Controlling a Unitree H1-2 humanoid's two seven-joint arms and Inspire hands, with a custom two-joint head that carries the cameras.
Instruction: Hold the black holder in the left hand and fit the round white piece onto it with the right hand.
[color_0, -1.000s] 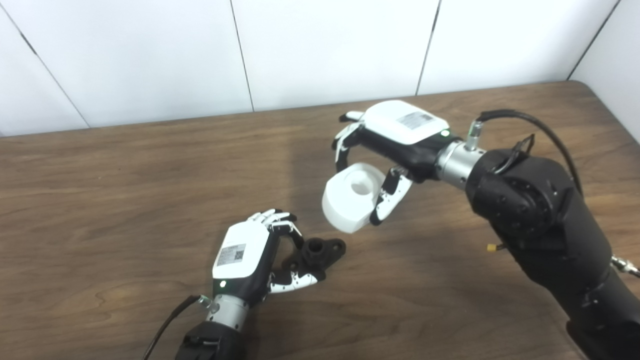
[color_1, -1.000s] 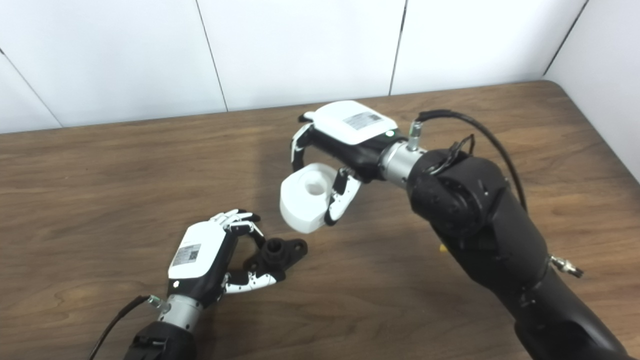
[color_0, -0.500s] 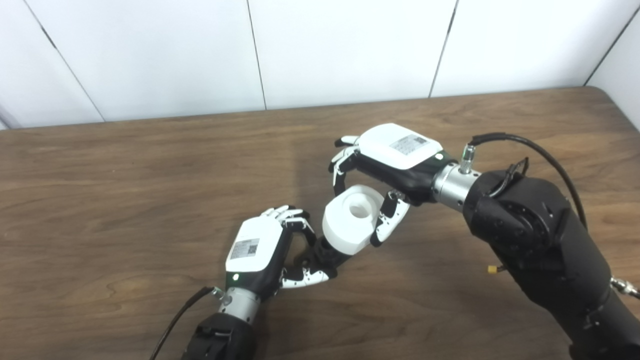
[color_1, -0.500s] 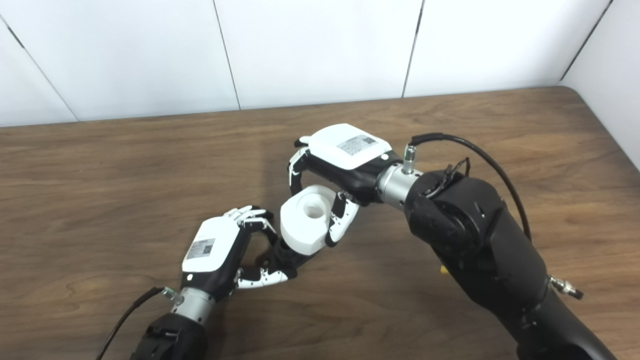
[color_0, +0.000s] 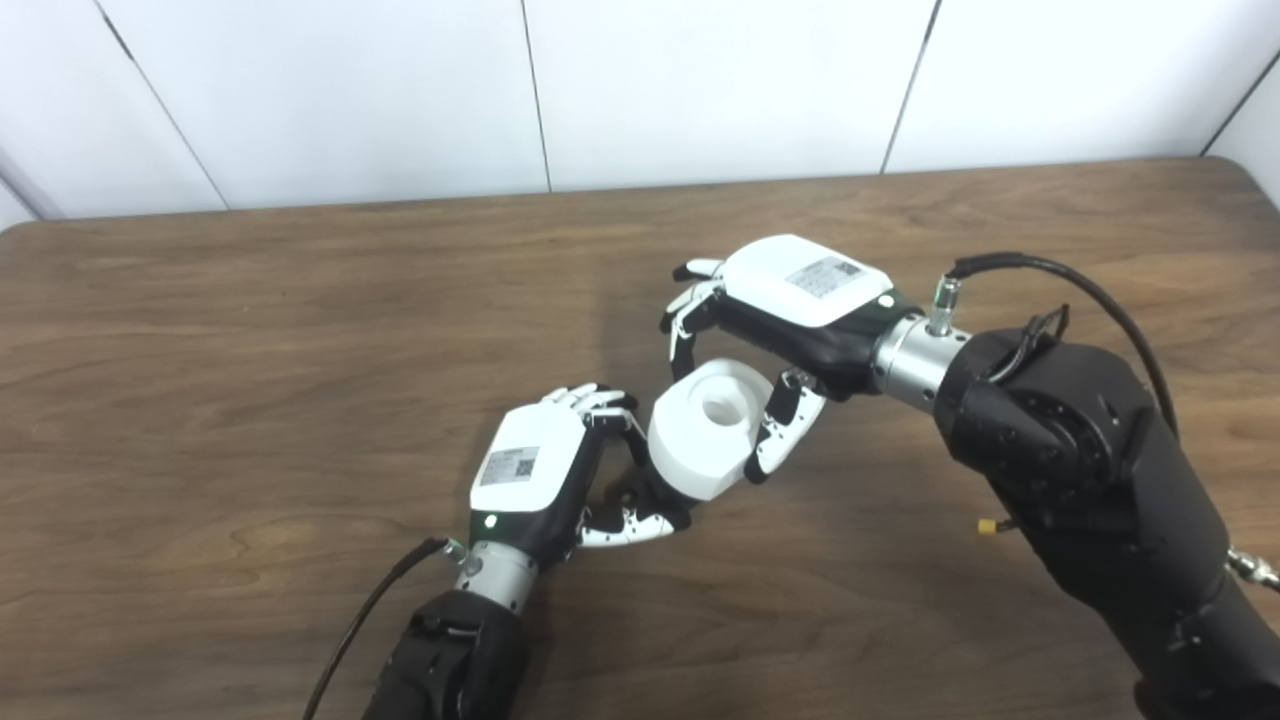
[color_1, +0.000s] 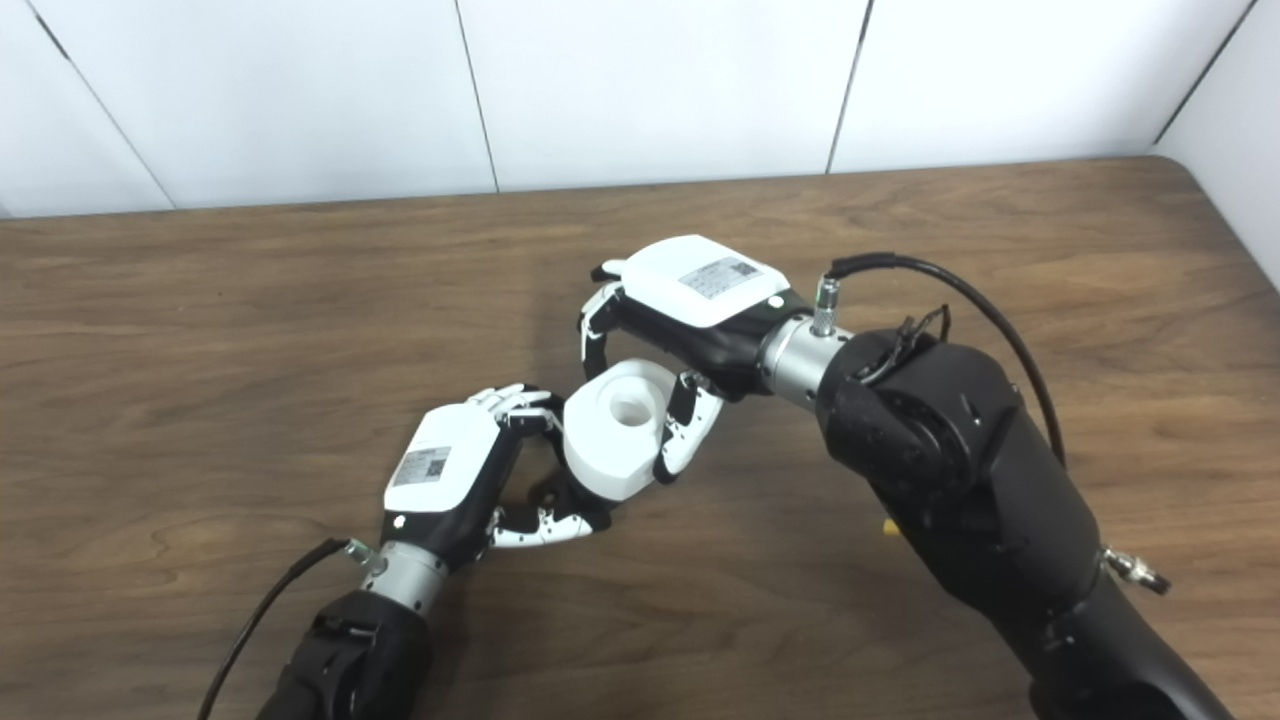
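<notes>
While the wooden bench lies bare, the right robot hand, gripping the round white piece, has lowered it over the black holder pinched by the left robot hand; seating looks nearly begun

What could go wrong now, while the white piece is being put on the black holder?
1. The round white piece hides most of the black holder, so whether its hole lines up cannot be seen; it may jam if pressed.
2. The left hand grips the holder right beside the white piece, so its fingers could get pinched.
3. The right hand holds the piece at its sides only; it looks tilted and might slip.
</notes>
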